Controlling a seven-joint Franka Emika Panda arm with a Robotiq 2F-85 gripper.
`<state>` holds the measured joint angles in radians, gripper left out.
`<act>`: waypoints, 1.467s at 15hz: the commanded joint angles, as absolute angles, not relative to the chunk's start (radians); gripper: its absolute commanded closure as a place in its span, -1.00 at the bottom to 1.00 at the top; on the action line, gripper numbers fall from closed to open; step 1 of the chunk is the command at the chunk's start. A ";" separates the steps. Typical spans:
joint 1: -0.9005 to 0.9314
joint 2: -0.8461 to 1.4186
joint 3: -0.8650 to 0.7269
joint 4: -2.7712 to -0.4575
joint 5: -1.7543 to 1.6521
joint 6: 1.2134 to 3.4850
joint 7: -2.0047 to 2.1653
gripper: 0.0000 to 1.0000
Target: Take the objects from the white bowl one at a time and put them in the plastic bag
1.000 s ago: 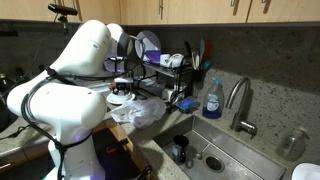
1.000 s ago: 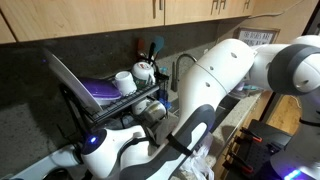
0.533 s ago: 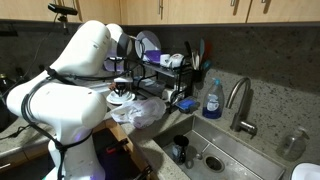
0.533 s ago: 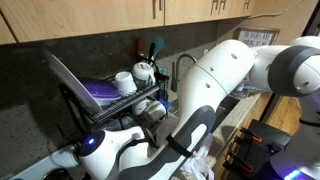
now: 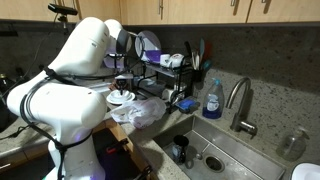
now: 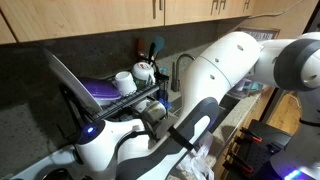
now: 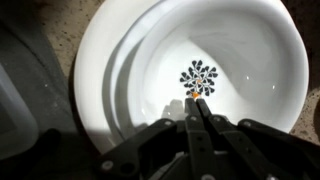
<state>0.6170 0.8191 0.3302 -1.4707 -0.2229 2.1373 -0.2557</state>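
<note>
In the wrist view the white bowl (image 7: 240, 45) fills the frame, with a dark blue flower pattern (image 7: 199, 76) on its bottom. My gripper (image 7: 197, 98) reaches down into it, its two fingers pressed together. A tiny orange object (image 7: 197, 92) shows pinched right at the tips, just below the pattern. In an exterior view the bowl (image 5: 122, 98) sits on the counter under the wrist, and the crumpled clear plastic bag (image 5: 142, 112) lies right beside it. No other objects show in the bowl.
A dish rack (image 5: 165, 68) with plates and cups stands behind the bowl. A blue soap bottle (image 5: 212, 98), a tap (image 5: 240, 102) and the sink (image 5: 215, 152) lie beyond the bag. The arm's white body blocks much of the counter in both exterior views.
The jaws have closed from wide apart to pressed together inside the bowl. The arm has barely shifted.
</note>
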 commanded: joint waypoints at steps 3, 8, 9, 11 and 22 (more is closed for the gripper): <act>0.594 0.682 0.325 -1.606 -0.226 2.197 -0.228 0.91; 0.568 0.575 0.334 -1.720 -0.209 2.174 -0.192 0.90; 0.564 0.549 0.334 -1.748 -0.207 2.171 -0.177 0.91; 0.553 0.484 0.338 -1.816 -0.197 2.166 -0.144 0.91; 0.447 0.141 0.344 -2.205 0.001 2.050 0.088 0.91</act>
